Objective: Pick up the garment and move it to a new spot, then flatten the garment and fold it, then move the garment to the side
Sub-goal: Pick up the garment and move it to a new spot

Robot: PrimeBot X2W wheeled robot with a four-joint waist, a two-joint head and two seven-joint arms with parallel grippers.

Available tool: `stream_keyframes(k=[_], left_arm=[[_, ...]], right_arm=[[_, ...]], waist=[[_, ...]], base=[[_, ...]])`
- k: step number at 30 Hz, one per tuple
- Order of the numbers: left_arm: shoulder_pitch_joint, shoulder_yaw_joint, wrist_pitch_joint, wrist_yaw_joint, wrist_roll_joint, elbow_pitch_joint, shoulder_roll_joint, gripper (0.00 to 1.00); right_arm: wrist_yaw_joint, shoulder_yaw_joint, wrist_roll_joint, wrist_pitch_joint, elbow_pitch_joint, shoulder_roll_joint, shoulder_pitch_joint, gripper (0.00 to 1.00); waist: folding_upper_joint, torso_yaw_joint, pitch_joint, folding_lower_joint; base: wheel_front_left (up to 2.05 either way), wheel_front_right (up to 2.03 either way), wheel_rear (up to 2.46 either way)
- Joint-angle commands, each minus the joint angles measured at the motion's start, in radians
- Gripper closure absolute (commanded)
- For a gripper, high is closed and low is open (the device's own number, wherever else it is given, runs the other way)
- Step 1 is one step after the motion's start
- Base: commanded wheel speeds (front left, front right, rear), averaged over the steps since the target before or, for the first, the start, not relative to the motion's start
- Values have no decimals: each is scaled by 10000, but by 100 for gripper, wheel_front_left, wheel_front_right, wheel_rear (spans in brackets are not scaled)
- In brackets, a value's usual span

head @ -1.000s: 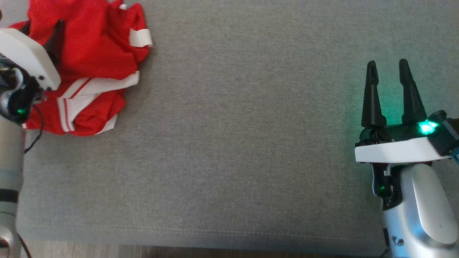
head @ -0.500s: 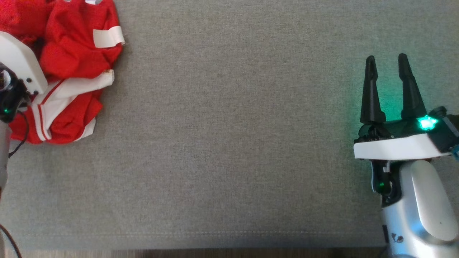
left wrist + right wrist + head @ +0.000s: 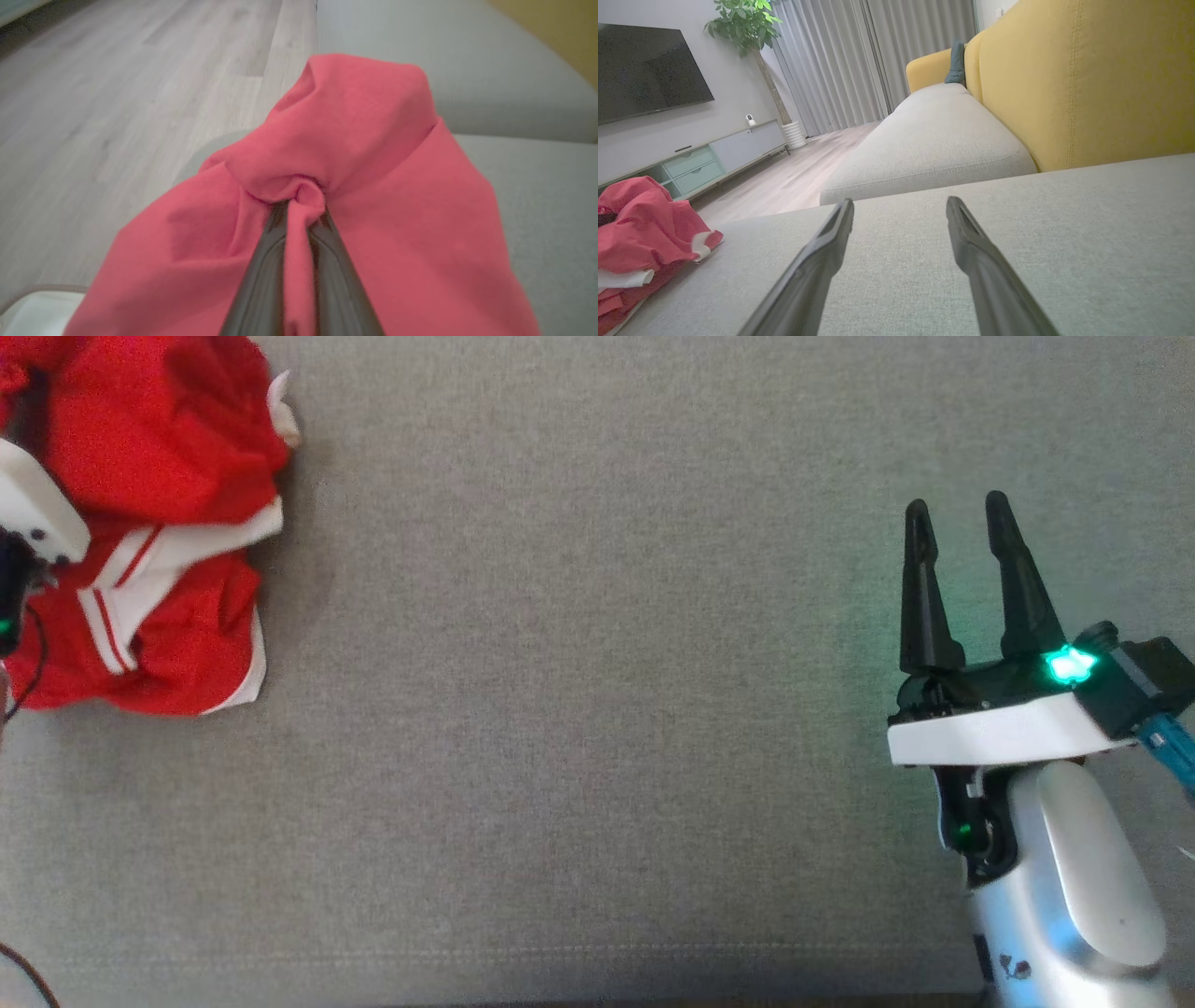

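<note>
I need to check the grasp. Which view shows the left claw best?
The left wrist view: the left claw is pinched shut on a fold of the red shorts. The head view catches its white housing at the left edge, against the shorts. In the right wrist view it is hard to make out.

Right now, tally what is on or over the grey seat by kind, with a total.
garment: 1
grippers: 2 (left gripper shut on the garment, right gripper open)
total: 3
</note>
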Motion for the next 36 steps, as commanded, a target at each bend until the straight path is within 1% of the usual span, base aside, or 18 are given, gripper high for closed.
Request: stream_keyframes(k=[1,5,8,14,20,24,28,31,36], left_arm=[[-698,417,-304,14,-1,-340,729,100],[-727,461,-1200,43,69,-672,646,100],[-728,483,-1671,153,118,-1139,560,100],[-678,463,-1977,571,252,-2602,438,100],[-277,350,-1644,1079,294,-4426,370,100],[91,185,-1252,1517,496,-5494,499,100],[385,271,-1025,2002,577,-6256,688,100],[581,306,-873,2140,532,-6635,799,100],[759,240,-664,2171,395,-7145,758,100]], right_arm=[[-7,202,73,-63,-260,-14,154,0],[-7,76,187,-63,-95,-14,375,0],[-7,15,248,-63,-10,-14,554,0],[-7,-138,337,-63,159,-14,909,0],[-7,-42,459,-63,184,-14,1024,0],[-7,36,546,-63,181,-14,1055,0],[-7,-2,581,-63,145,-14,1040,0],[-7,-65,596,-63,133,-14,1020,0],[-7,-111,599,-63,133,-14,998,0]], waist=[[0,-43,-304,0],[0,-13,-977,0],[0,37,-1489,0],[0,158,-2243,0],[0,5,-2603,0],[0,-228,-2708,0],[0,-431,-2672,0],[0,-509,-2639,0],[0,-574,-2610,0]], base=[[0,0,0],[0,0,0],[0,0,0],[0,0,0],[0,0,0],[0,0,0],[0,0,0],[0,0,0],[0,0,0]])
